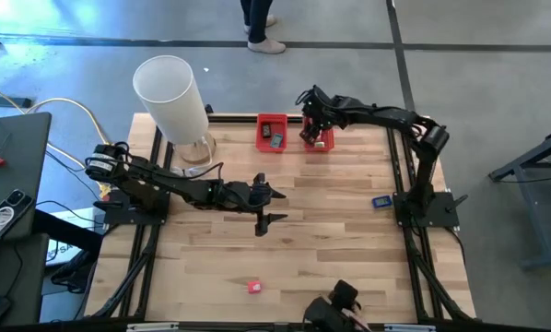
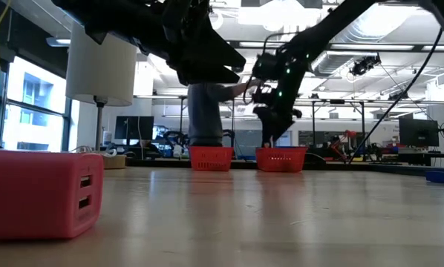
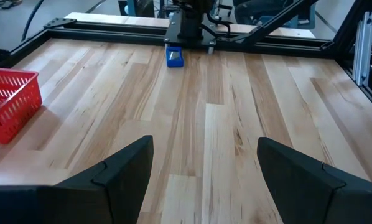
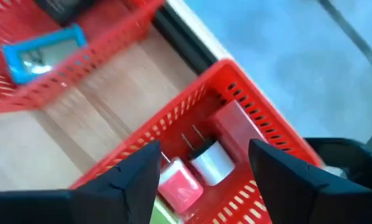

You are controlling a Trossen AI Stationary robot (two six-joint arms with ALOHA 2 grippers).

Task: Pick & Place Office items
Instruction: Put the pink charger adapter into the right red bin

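the right pincer [image 1: 314, 135] hangs over the right-hand red bin [image 1: 323, 143] at the far edge of the bench [image 1: 349, 249], its two dark fingers [image 4: 120, 180] spread apart with nothing between them. straight below it, in the right wrist view, the bin's mesh walls enclose several office items: a pale red block [image 4: 234, 127] against the far wall, a small silvery piece with thin prongs [image 4: 212, 158] in the middle, and a pink-red block [image 4: 180, 185] close to the fingers, with a sliver of green at the frame edge beside it. these pieces lie loose in the bin, touching or nearly touching one another.

just beside this bin stands the left-hand red bin [image 1: 272, 132], with a bare strip of wood between the two. it holds a teal-framed flat piece [image 4: 43, 51] and a dark piece [image 1: 276, 140].

the left pincer [image 1: 264, 207] hovers over the middle of the bench, well apart from both bins, its fingers [image 3: 111, 177] wide apart and holding nothing.

farther out, a blue item [image 1: 381, 201] lies on the bench near the right arm's base, and a small red block [image 1: 254, 287] lies alone toward the near edge; the low view shows this block [image 2: 40, 191] close up with two slots in its end face. a tall white cylinder [image 1: 172, 100] stands at the far left corner of the bench. beyond the bench a person's legs [image 1: 260, 26] show on the floor.
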